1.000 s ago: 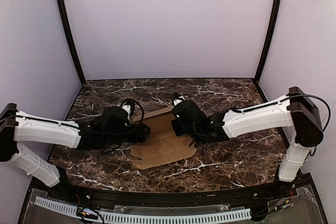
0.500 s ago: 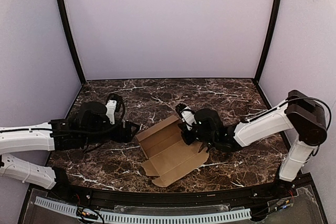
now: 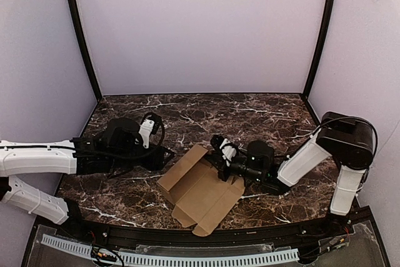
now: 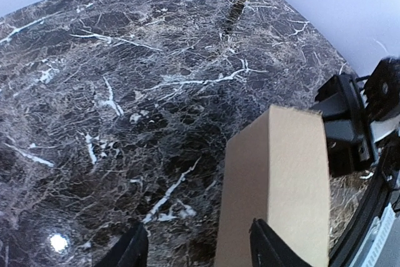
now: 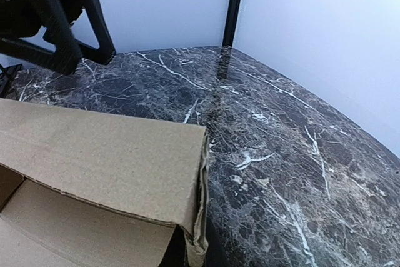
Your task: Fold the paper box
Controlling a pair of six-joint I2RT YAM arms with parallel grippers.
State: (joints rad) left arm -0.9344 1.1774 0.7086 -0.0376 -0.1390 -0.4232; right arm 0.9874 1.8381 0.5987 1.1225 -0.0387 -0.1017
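Note:
The paper box [image 3: 203, 192] is a brown cardboard sheet, partly folded, lying near the table's front middle with its far-left panel [image 4: 281, 179] raised. My right gripper [image 3: 219, 162] sits low at the box's far right corner. In the right wrist view the doubled cardboard edge [image 5: 203, 217] runs straight into the place of the jaws, and the dark fingertips show on either side of it. My left gripper [image 3: 167, 153] hovers just left of the raised panel. It is open [image 4: 197, 245], with bare marble between the fingers and the panel's edge by its right finger [image 4: 265, 248].
The dark marble table [image 3: 262, 114] is enclosed by pale walls and black corner posts [image 3: 81, 35]. A black rail [image 3: 200, 242] borders the near edge. The left gripper's black frame [image 5: 62, 23] shows at the top left of the right wrist view.
The right gripper has drawn the box toward the near edge and to the right, turning it, and one panel now stands up. The left gripper backed off left, then came in again with narrower jaws.

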